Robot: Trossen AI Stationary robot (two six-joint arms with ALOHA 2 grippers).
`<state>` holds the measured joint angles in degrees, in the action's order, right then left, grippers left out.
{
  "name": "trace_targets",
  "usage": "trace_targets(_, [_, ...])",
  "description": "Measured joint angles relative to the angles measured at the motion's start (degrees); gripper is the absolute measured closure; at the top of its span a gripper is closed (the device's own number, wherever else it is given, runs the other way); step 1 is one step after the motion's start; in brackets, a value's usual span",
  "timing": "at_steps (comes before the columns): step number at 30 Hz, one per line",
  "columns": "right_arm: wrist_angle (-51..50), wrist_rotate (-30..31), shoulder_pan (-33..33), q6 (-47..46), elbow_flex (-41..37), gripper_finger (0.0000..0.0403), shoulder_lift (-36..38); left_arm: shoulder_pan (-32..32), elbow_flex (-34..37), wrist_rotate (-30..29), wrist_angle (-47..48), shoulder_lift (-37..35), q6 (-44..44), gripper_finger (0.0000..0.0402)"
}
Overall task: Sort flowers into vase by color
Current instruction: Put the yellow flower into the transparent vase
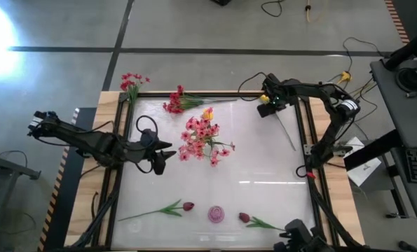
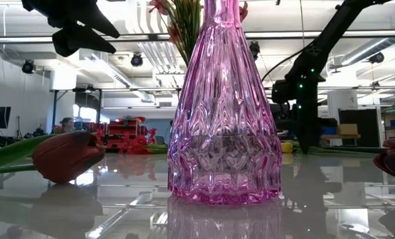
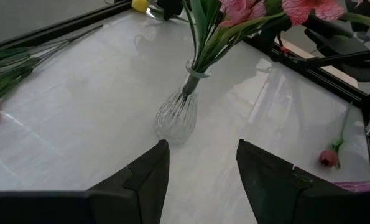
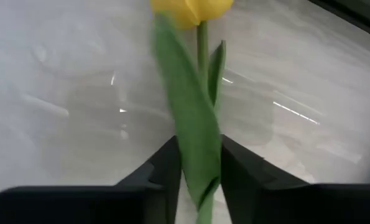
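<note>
My right gripper [image 4: 197, 171] is at the table's far right [image 1: 268, 101], shut on a yellow tulip [image 4: 191, 9]. My left gripper [image 1: 160, 159] is open and empty above the table's left side, pointing at a clear glass vase [image 3: 175, 118]. That vase stands on its base mid-table and holds a spray of pink blossoms [image 1: 202, 138], with a yellow-orange blossom [image 1: 207, 113] at its far side. A pink glass vase [image 2: 224, 113] stands at the near edge [image 1: 216, 213]. Two dark red buds [image 1: 188, 206] [image 1: 244, 218] lie on their sides beside it. My right gripper pinches the yellow tulip's long green leaf [image 4: 194, 155] and the stem beside it between its two fingers [image 4: 163, 168], below the blossom. The stem runs across the fingers, with the blossom out to one side of them. I cannot tell whether the blossom touches the table.
A red blossom spray [image 1: 174, 105] lies at the far edge. Another red spray [image 1: 132, 82] lies on the wooden border at the far left. A black frame [image 1: 303, 133] rims the white table. Bare table lies between the clear vase and the pink vase.
</note>
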<state>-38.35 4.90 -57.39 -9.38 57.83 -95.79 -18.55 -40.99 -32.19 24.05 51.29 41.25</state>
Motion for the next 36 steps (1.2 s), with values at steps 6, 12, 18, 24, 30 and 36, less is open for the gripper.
trace_targets(6, [-0.1,-2.3,0.3,-0.4,-0.1,0.0387,2.3,0.0,0.0,-0.7,0.0,0.1,-1.3,0.0227])
trace_targets(12, [2.4,-4.4,5.8,-3.6,-0.4,0.0389,12.0,0.0,0.5,-0.8,-0.7,0.1,-1.5,0.0227])
trace_targets(18, [16.0,-6.3,18.6,-8.4,-2.7,0.039,25.7,0.0,3.3,-0.8,-3.5,1.1,-2.0,0.0227])
trace_targets(24, [37.6,2.8,34.7,-9.6,-7.4,0.039,34.9,0.0,9.2,-0.4,-15.0,5.3,-3.0,0.0227])
trace_targets(30, [55.4,8.7,45.8,-5.0,-8.5,0.039,35.6,0.2,11.2,-0.2,-25.7,12.7,-4.2,0.0226])
trace_targets(36, [68.4,8.7,50.3,1.0,-8.5,0.039,32.7,0.9,10.8,-0.3,-33.0,19.8,-4.7,0.0226])
